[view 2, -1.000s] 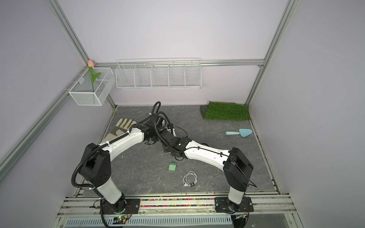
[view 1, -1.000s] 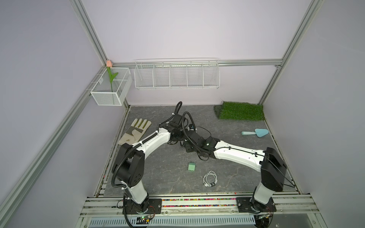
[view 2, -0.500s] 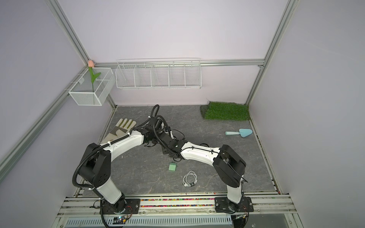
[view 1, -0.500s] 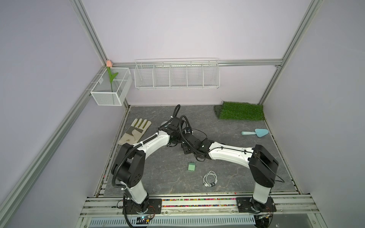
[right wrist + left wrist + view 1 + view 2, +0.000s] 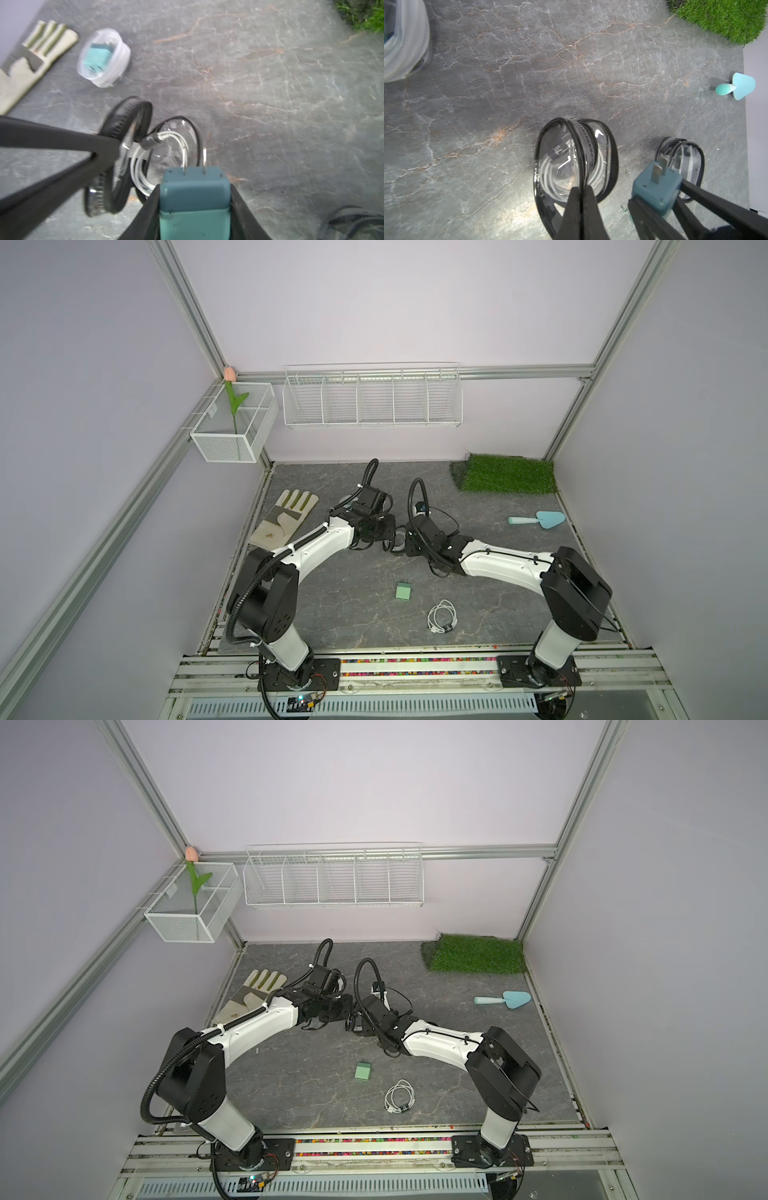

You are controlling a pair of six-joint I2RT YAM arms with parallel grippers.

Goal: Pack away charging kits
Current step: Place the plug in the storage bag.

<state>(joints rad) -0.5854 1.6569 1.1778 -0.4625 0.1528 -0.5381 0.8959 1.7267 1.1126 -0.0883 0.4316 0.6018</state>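
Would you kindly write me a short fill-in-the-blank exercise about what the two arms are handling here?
The pincer clamping the teal charger block belongs to the ___ arm.
The left pincer is shut on a black-rimmed case holding a coiled white ___.
The white-rimmed case near the glove holds a teal ___.
Missing: right; cable; charger block.

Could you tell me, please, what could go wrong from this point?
The left hand pinches only the thin rim of the case; it could slip and the opening fall shut. The right hand holds the charger prongs first, so they may snag the cable already inside. A second case lies close beside that hand and might get knocked.
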